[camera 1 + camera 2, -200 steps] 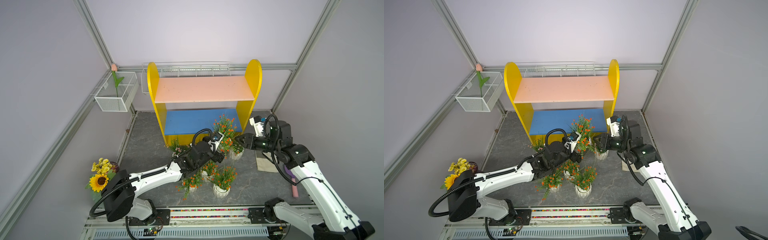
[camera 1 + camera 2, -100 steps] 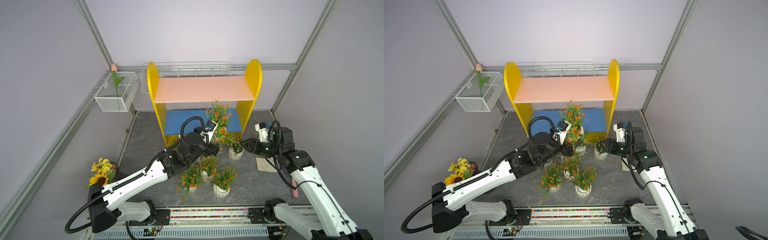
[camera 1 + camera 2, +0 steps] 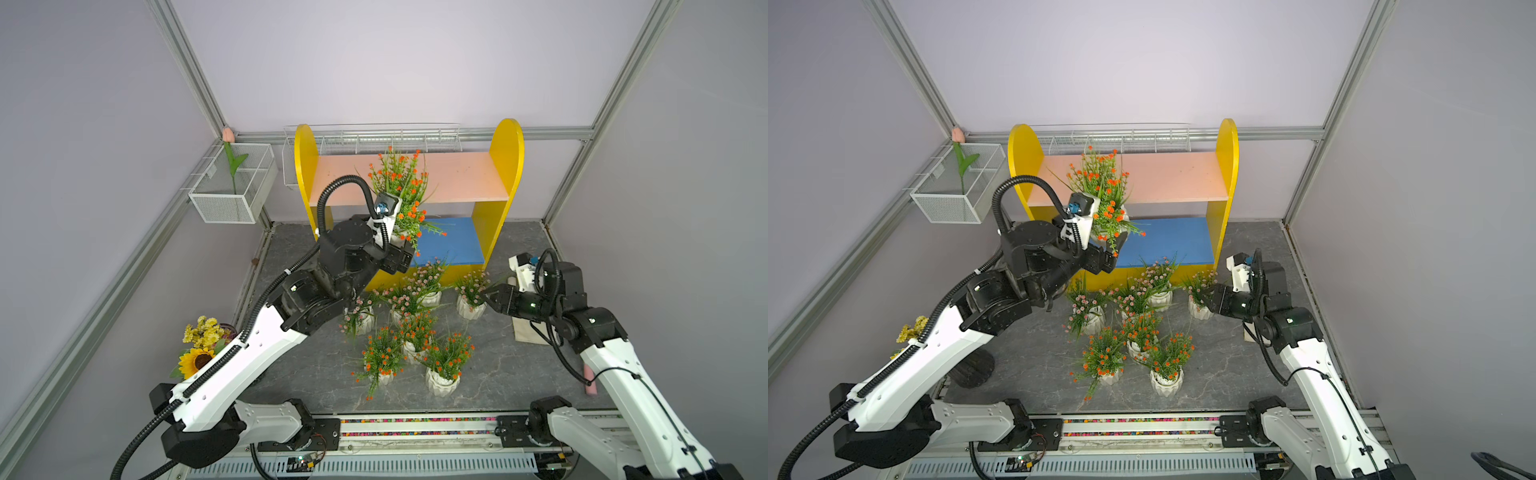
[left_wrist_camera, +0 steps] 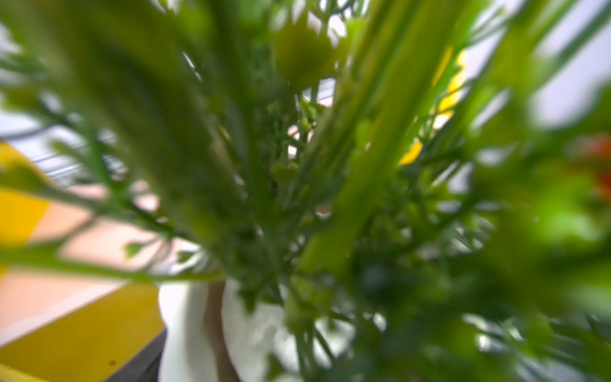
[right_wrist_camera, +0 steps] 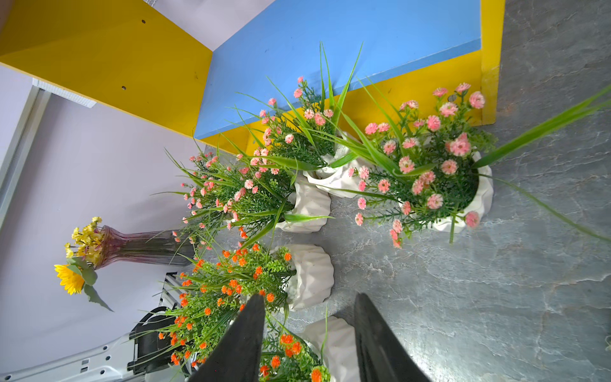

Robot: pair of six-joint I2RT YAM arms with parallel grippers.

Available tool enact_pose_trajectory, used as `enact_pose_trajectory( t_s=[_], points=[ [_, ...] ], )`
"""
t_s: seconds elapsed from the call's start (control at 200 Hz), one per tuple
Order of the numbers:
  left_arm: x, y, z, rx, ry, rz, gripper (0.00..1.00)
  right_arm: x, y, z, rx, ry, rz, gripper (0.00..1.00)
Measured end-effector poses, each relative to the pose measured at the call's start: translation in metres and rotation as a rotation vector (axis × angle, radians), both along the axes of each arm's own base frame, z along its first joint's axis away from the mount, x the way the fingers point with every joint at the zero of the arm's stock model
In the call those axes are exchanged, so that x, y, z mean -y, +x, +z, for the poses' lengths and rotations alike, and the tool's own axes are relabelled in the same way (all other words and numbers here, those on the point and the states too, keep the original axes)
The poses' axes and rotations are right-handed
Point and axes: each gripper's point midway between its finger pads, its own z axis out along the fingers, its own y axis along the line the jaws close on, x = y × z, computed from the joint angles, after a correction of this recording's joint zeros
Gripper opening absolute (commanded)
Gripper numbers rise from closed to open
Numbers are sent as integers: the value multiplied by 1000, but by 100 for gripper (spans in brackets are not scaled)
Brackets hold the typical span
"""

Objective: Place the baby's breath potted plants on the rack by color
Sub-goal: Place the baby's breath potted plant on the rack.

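Note:
My left gripper is shut on the white pot of an orange-flowered baby's breath plant, held up in front of the rack at the height of its salmon upper board. The left wrist view is filled with blurred green sprigs over the white pot. Three orange plants and several pink ones stand on the floor before the rack. My right gripper is open and holds nothing, beside the rightmost pink plant. Its fingers frame an orange plant beyond them.
A vase of sunflower and yellow flowers stands at the front left. A wire basket with a pink tulip hangs on the left wall, and another wire basket behind the rack. A beige pad lies under my right arm.
My left arm has lifted the orange plant off the floor cluster, up and back to the rack's upper board. My right arm has drawn back and lowered a little beside the pink plant.

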Motion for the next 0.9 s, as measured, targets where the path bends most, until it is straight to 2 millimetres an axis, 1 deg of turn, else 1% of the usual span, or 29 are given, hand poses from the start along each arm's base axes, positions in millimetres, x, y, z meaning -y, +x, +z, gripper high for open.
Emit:
enact_pose_trajectory(
  t_s=[0.085, 0.15, 0.22, 0.35, 0.515, 0.635, 0.815, 0.9],
  points=[
    [-9, 13, 14, 8, -1, 48, 31, 0, -3, -2, -1, 1, 1, 47],
    [-14, 24, 19, 4, 5, 79, 31, 1, -5, -4, -2, 1, 2, 47],
    [-19, 36, 20, -5, 14, 108, 31, 1, -7, -5, -2, 2, 3, 47],
    [-27, 59, 15, -34, 33, 153, 30, 2, -9, -6, -2, 2, 3, 47],
    [-44, 90, 13, -56, 24, 208, 29, 2, -13, -7, -2, 2, 3, 48],
    [-56, 108, 18, -60, 0, 241, 29, 3, -15, -9, -8, 0, 2, 48],
    [-72, 131, 32, -48, -36, 287, 29, 4, -17, -8, -6, -1, 0, 48],
    [-78, 141, 35, -47, -49, 307, 29, 4, -19, -8, -5, -2, -1, 48]
  ],
)
